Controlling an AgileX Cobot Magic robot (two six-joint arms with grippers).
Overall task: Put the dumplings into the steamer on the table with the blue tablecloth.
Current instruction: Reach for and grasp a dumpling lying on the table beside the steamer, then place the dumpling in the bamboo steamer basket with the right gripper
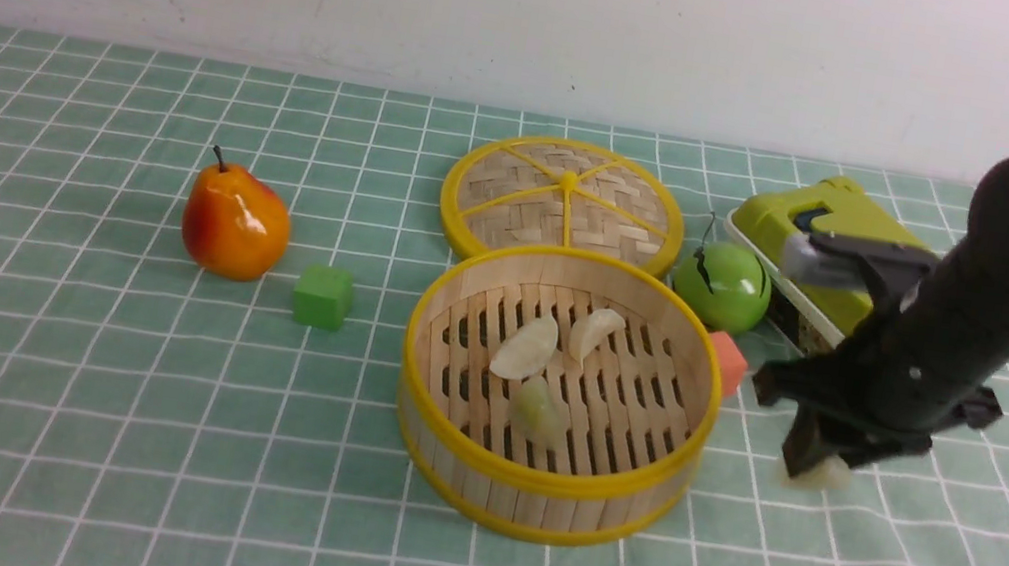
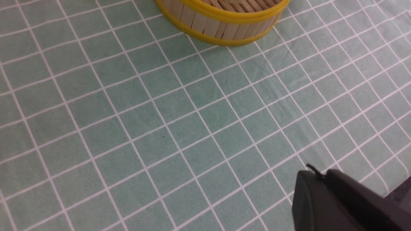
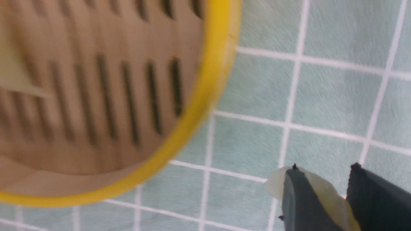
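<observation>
The round bamboo steamer [image 1: 535, 475] stands mid-table on the blue tablecloth [image 1: 94, 380]. Three dumplings lie on its slatted floor: two whitish ones [image 1: 526, 347] [image 1: 594, 331] and a pale green one [image 1: 537, 410]. To the right of the steamer, my right gripper [image 1: 810, 463] points down, low over the cloth, shut on a fourth pale dumpling [image 1: 824, 472]. In the right wrist view that dumpling [image 3: 324, 192] is pinched in the gripper [image 3: 324, 166], beside the steamer's yellow rim [image 3: 212, 80]. My left gripper [image 2: 316, 173] is shut and empty over bare cloth, well short of the steamer [image 2: 221, 27].
A pear [image 1: 235, 223] and a green cube [image 1: 323, 297] sit left of the steamer. Behind it lies a flat woven lid [image 1: 564, 199]. A green apple [image 1: 722, 285], an orange-red cube [image 1: 728, 361] and a yellow-green box [image 1: 825, 238] crowd the back right.
</observation>
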